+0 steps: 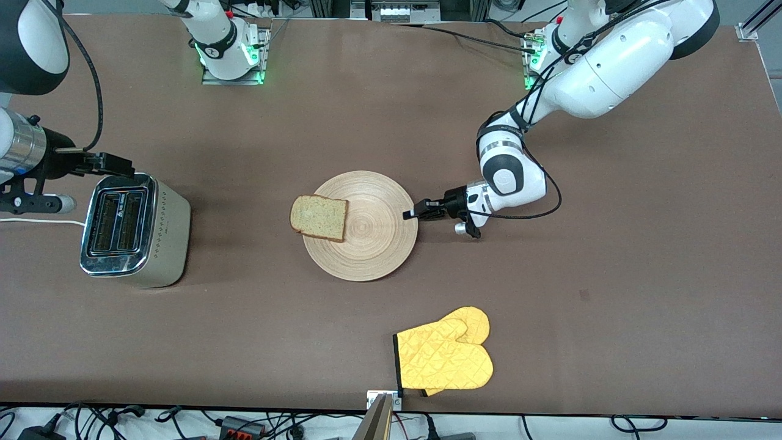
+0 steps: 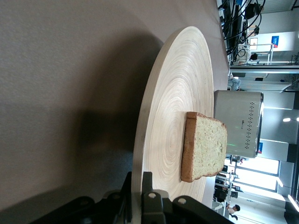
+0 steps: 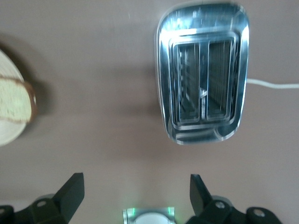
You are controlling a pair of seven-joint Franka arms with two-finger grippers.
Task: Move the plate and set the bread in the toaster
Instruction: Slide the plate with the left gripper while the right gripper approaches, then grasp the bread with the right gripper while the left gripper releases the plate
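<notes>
No lettering, brand name, number or sign can be read in any of the three views. The boxy chrome-topped toaster with beige-silver sides (image 2: pixel 238 122) bears a small dark mark beside its rows of dots in the left wrist view, but it is too small to make out.

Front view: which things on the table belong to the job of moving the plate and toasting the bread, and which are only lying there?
For the job:
- plate, its rim held by the shut left hand
- bread, on the plate
- toaster
- open right hand, over the table beside the toaster

Lying about:
- yellow oven mitt
</notes>
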